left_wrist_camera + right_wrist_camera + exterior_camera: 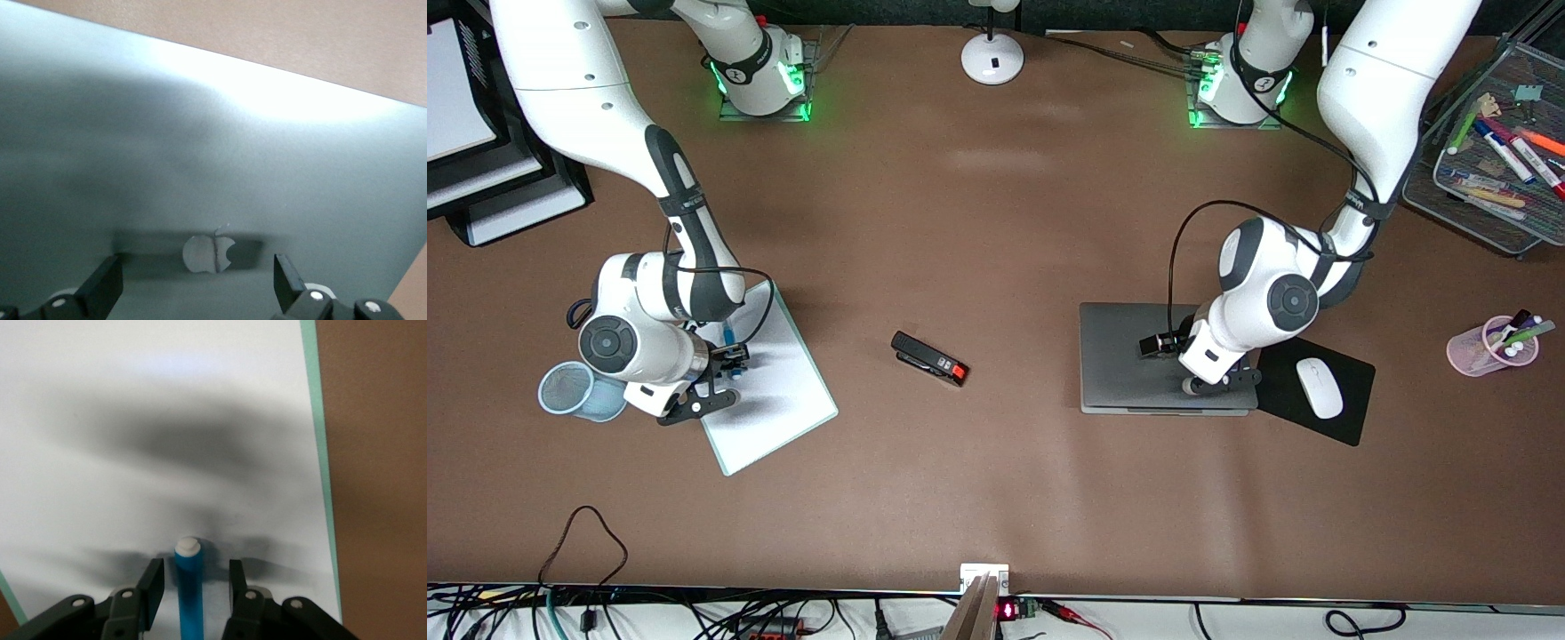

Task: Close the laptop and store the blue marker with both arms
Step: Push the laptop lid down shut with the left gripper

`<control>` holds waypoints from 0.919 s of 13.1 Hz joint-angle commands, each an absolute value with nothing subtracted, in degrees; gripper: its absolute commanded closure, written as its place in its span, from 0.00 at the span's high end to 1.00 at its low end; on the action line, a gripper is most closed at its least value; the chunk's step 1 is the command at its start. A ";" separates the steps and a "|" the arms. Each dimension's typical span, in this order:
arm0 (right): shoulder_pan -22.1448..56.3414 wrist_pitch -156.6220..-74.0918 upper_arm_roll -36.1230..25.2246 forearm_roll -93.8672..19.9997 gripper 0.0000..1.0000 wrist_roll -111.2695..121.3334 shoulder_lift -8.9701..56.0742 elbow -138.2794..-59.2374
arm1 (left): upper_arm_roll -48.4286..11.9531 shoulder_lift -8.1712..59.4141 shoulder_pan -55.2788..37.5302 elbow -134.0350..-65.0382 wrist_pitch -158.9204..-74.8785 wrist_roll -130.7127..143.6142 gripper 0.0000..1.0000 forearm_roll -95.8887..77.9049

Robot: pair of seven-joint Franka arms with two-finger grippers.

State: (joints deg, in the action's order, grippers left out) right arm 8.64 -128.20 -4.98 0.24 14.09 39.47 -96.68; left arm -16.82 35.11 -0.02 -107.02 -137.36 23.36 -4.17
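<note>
**Laptop shut, marker between the fingers**

Containers first. A black mesh tray [1494, 169] at the left arm's end of the table holds loose coloured markers lying flat. A pink cup [1491, 348], nearer the front camera than the tray, has a few pens standing in it. A blue mesh cup [574, 391] lies on its side at the right arm's end, just beside the right arm's wrist; nothing shows inside it. Stacked black paper trays [480, 151] sit at that same end, with white sheets in them.

The laptop [1129, 356] lies closed and flat, beside a black mousepad [1343, 391] that carries a white mouse [1319, 388]. The left gripper [199, 283] sits low over the lid with its fingers spread wide apart. Only the left wrist view shows the apple logo [208, 253] between them.

The blue marker [189, 587] lies on a white pad [778, 391] with a green edge. The front view shows just a sliver of it beside the right gripper [197, 583]. The right wrist view shows its white end and the fingers flanking the barrel with small gaps on both sides, not clamped.

A black stapler [929, 358] lies between pad and laptop.
</note>
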 commanded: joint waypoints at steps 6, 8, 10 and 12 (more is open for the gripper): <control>8.70 -128.41 -4.75 -0.88 0.32 15.29 40.69 -95.10 | -16.08 37.18 0.17 -103.63 -136.85 23.82 1.00 -4.13; 8.70 -128.50 -4.75 -0.88 0.28 15.29 40.96 -95.10 | -16.00 36.04 0.52 -102.40 -136.14 23.91 1.00 -4.04; 8.61 -128.76 -4.31 -0.88 0.25 15.29 41.13 -95.10 | -16.00 33.94 0.88 -102.39 -134.75 23.91 1.00 -4.04; 8.61 -128.93 -4.31 -0.97 0.21 15.21 41.13 -95.10 | -16.00 30.43 0.88 -102.30 -131.59 23.91 1.00 -4.04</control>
